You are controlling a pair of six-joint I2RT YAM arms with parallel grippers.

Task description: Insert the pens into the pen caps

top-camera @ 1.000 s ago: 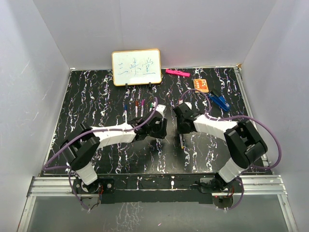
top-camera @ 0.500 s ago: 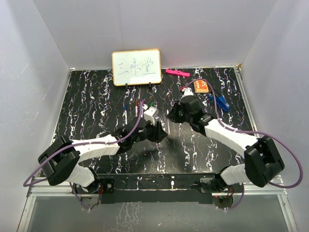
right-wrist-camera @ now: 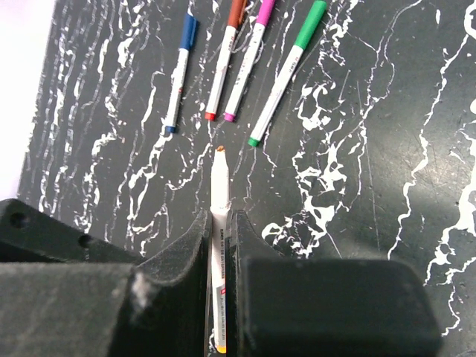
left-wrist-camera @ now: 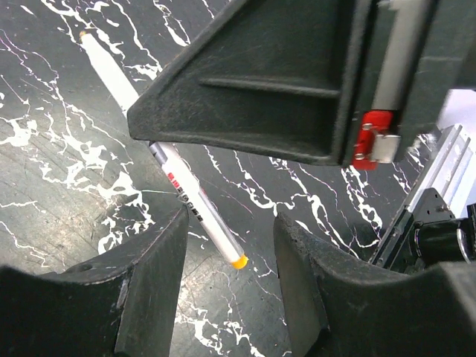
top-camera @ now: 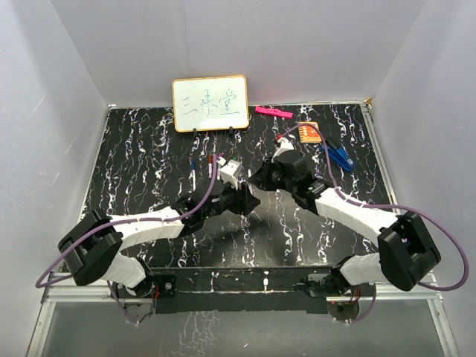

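In the right wrist view my right gripper (right-wrist-camera: 219,219) is shut on a white pen (right-wrist-camera: 220,186) whose bare tip sticks out beyond the jaws. Past it, several pens lie side by side on the table with pen caps on: blue (right-wrist-camera: 181,73), red-brown (right-wrist-camera: 223,59), pink (right-wrist-camera: 247,63) and green (right-wrist-camera: 288,71). In the left wrist view that held pen (left-wrist-camera: 197,216) shows its orange end between and beyond my open left gripper (left-wrist-camera: 229,253), which touches nothing. From above, the left gripper (top-camera: 250,201) and right gripper (top-camera: 258,180) meet mid-table.
A small whiteboard (top-camera: 210,103) stands at the back. A pink highlighter (top-camera: 273,112), an orange card (top-camera: 310,132) and a blue clip (top-camera: 340,155) lie at the back right. White walls enclose the black marbled table (top-camera: 149,156).
Both arms have risen higher over the table. The right gripper carried its pen left toward the row of pens, and the left gripper's jaws have spread wider.
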